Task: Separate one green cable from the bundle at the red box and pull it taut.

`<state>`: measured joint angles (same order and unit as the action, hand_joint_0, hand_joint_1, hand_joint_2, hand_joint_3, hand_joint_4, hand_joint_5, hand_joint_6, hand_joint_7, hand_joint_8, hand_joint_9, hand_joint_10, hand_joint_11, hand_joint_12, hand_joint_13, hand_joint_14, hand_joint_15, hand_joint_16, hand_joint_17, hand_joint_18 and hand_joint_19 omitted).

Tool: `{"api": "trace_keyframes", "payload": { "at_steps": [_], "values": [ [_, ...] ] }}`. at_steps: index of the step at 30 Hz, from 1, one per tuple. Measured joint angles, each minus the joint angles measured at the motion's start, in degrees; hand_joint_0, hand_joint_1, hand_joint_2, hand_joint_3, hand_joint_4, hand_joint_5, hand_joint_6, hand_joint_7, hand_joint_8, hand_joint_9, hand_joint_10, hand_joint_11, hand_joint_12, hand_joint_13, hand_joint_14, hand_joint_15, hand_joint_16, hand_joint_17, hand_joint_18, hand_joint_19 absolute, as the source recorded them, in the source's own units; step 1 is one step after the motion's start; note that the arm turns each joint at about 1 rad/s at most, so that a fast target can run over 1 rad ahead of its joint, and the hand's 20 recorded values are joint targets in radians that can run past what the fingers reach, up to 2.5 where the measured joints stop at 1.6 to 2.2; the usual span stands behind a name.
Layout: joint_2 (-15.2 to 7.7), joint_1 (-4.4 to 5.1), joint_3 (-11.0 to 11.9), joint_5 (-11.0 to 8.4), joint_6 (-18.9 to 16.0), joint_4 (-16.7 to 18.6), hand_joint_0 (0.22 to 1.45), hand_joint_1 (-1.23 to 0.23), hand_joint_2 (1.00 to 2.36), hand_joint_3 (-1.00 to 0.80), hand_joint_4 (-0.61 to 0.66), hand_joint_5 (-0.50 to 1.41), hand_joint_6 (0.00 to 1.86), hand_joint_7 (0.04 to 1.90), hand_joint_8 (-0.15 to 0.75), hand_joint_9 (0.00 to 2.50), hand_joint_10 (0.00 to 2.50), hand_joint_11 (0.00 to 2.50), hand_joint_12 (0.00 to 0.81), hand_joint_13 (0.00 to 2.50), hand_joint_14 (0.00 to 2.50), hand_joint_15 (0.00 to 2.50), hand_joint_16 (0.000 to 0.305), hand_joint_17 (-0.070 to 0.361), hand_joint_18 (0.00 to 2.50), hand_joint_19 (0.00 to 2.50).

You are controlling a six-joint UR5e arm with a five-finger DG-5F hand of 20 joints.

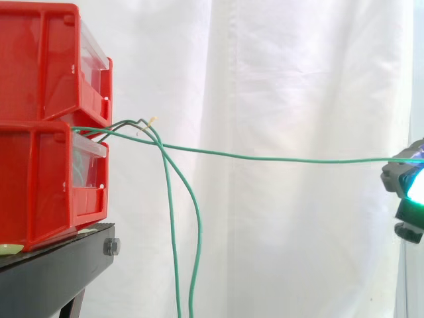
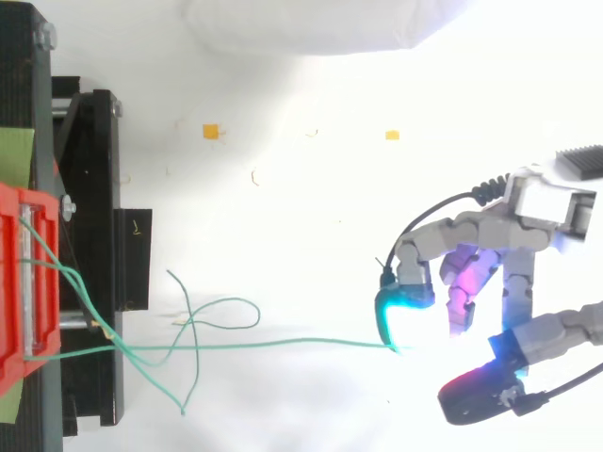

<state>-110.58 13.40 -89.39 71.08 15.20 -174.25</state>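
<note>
hand (image 2: 471,235) pinching green cable (image 1: 265,158) | cable near-straight from red box (image 1: 40,172); strands (image 1: 173,232) hang loose | best: draw level, steady; grip firm

No text, number or sign can be read. A faint pale mark on the stand (image 2: 132,247) is too small to make out.
</note>
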Motion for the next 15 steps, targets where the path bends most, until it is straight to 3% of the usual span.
{"api": "trace_keyframes", "payload": {
  "at_steps": [15],
  "values": [
    [2.48,-1.33,-0.03,2.02,0.08,-4.58,0.77,-0.84,1.02,-0.12,-0.08,0.15,0.51,1.29,0.200,1.71,0.00,0.02,0.395,1.05,0.01,0.47,0.040,0.090,0.72,0.65]
  ]
}}
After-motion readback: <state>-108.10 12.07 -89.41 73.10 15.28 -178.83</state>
